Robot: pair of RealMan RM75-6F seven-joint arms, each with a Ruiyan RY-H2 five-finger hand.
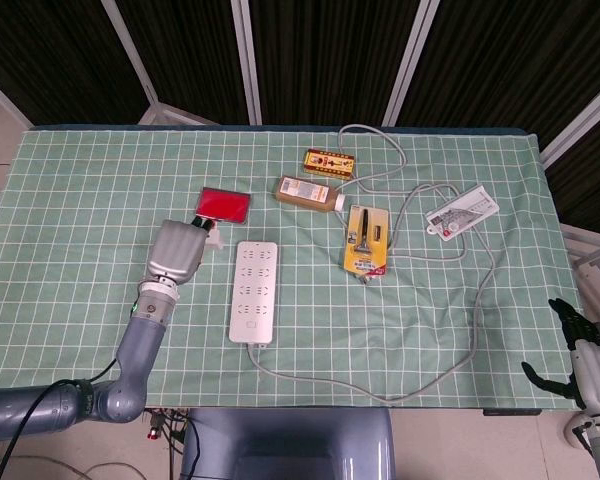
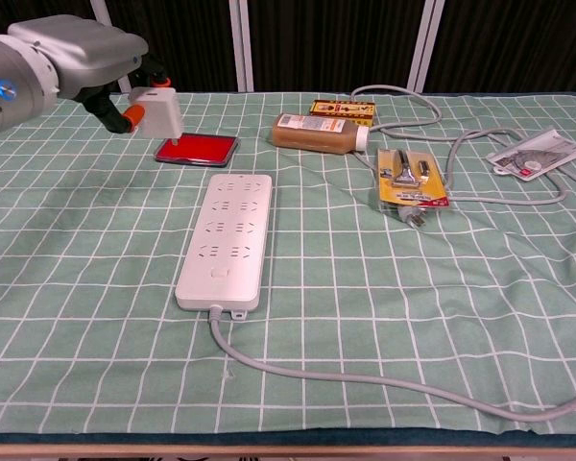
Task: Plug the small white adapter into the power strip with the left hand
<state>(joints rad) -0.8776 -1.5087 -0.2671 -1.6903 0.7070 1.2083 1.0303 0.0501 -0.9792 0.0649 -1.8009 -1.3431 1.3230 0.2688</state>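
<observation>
My left hand is raised above the table and holds the small white adapter at its fingertips. The adapter hangs in the air to the left of the white power strip, over the near edge of the red case. The strip lies flat on the green checked cloth with its sockets facing up and its grey cable running off the near end. My right hand stays raised at the table's right edge, fingers spread, holding nothing.
A red case lies behind the strip. A brown bottle, a yellow-red box, a yellow blister pack and a white packet sit at the back right, with grey cable looping around them.
</observation>
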